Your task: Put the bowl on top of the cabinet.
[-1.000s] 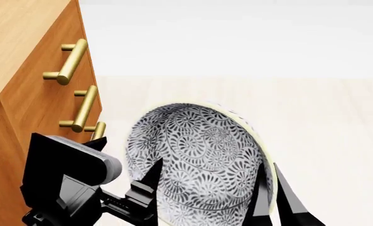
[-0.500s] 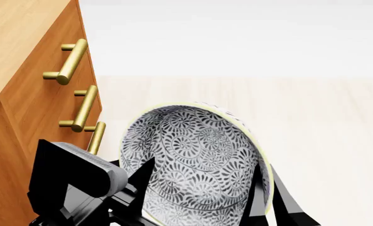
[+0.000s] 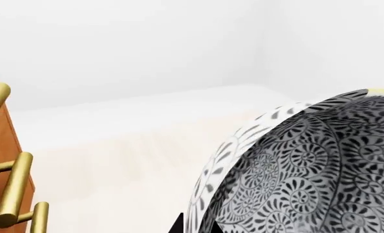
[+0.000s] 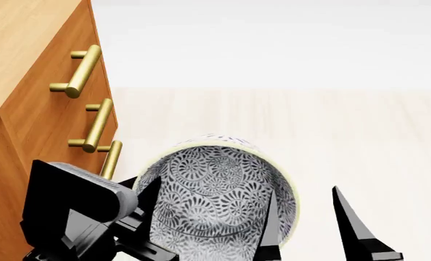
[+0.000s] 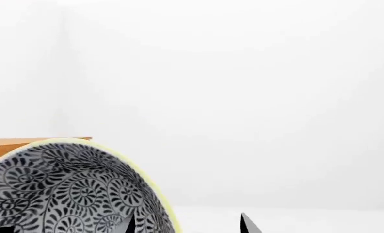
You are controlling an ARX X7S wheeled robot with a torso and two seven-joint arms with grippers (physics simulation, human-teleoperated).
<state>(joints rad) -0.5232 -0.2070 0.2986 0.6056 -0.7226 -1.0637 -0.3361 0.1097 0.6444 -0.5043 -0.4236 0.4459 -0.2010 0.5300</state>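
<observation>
The bowl [image 4: 215, 201], white with a dense grey-black floral pattern and a pale rim, hangs in the air beside the cabinet [image 4: 26, 54], below the level of its top, mouth tilted toward the head camera. My left gripper [image 4: 144, 187] is shut on the bowl's left wall; in the left wrist view its gripper [image 3: 193, 227] pinches the bowl [image 3: 308, 165] between two black tips. My right gripper [image 4: 302, 193] stands open astride the right rim, one finger inside and one well outside. The right wrist view shows that gripper [image 5: 187, 217], the bowl [image 5: 69, 189] and the cabinet top [image 5: 24, 141] behind.
Three brass bar handles [image 4: 81, 70] stick out from the cabinet's front, close to my left arm. Pale wooden floor [image 4: 332, 125] spreads to the right and ahead, with a white wall beyond.
The right gripper's fingers have spread apart and let go of the rim. The bowl is still steeply tilted and sits lower in view, still held by the left gripper.
</observation>
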